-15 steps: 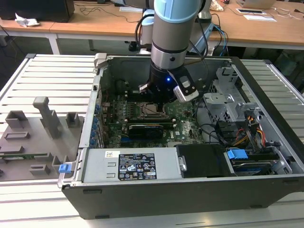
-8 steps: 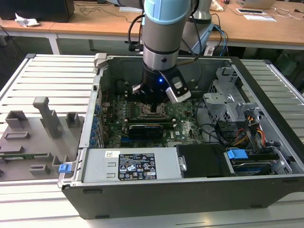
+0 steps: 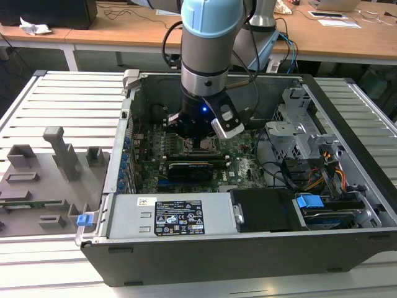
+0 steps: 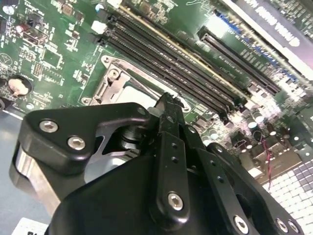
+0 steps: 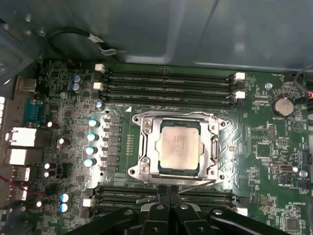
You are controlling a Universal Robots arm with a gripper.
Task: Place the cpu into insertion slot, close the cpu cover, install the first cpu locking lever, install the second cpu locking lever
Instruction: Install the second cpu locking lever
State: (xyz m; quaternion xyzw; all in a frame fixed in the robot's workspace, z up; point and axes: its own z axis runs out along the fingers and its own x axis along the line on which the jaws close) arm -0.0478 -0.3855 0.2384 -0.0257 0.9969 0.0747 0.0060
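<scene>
In the first wrist view the cpu (image 5: 180,147), a pale silver square, lies in the socket on the green motherboard. The cpu cover (image 5: 146,143), a silvery frame, lies flat around it. A thin wire lever (image 5: 196,184) runs along the socket edge nearest my gripper (image 5: 168,195), whose black fingers stand pressed together just outside that edge. The second wrist view has the gripper (image 4: 168,102) tip right over the socket frame (image 4: 113,81), with a strip of the cpu (image 4: 138,96) showing beside it. In the exterior view the gripper (image 3: 201,144) hangs low inside the open computer case.
Black memory slots (image 5: 168,84) flank the socket on both sides. A long black card (image 3: 189,169) sits on the board in front of the socket. The case walls (image 3: 127,133), drive cage (image 3: 298,133) and cables (image 3: 322,177) crowd the exterior view's right. A grey fixture plate (image 3: 43,180) lies outside the case.
</scene>
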